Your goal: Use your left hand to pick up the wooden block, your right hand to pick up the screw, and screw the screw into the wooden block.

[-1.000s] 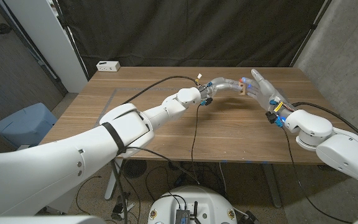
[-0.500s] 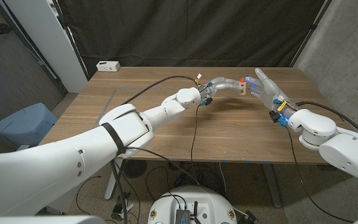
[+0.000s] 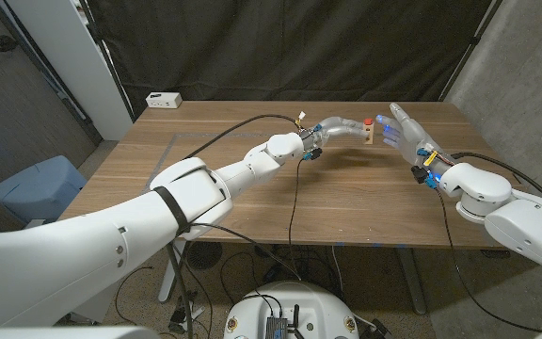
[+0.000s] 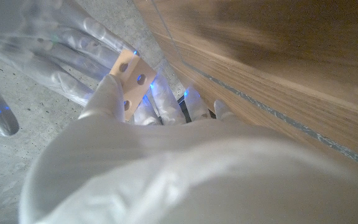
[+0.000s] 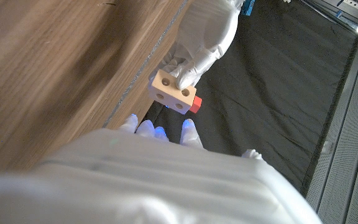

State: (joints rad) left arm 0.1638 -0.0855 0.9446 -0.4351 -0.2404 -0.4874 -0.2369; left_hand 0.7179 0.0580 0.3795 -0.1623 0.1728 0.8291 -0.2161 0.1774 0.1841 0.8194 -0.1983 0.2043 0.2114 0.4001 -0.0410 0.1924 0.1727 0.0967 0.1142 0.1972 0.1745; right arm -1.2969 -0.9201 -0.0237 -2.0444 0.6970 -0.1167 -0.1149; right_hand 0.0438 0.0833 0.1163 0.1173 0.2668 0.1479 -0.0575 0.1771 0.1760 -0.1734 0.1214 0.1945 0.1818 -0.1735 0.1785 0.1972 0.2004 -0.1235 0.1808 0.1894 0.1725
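Head view, left robot hand (image 3: 339, 128): The wooden block (image 3: 370, 135) is held at its fingertips, lifted above the worktop (image 3: 252, 202).
Head view, screw (image 3: 369, 121): A small red part is seen on top of the block. It is judged to be the screw, already standing in the block.
Head view, right robot hand (image 3: 401, 131): It is spread open just beside the block, on the side away from the left robot hand. Nothing is held in it.
Left wrist view, wooden block (image 4: 130, 76): The block is pinched at one end by the left robot hand (image 4: 104, 99). Round holes are seen in its face. The right robot hand (image 4: 48, 50) is seen right behind it, fingers apart.
Right wrist view, wooden block (image 5: 173, 92): It is held from above by the left robot hand (image 5: 197, 46). The red screw (image 5: 195, 103) sticks out at one end. The fingertips of the right robot hand (image 5: 157, 132) are close to the block.
Risk: The block is only pinched at one end. If it is bumped by the open hand, it could be twisted or dropped.
Risk: The screw may not be in deep. It could be knocked out if it is grabbed crookedly.
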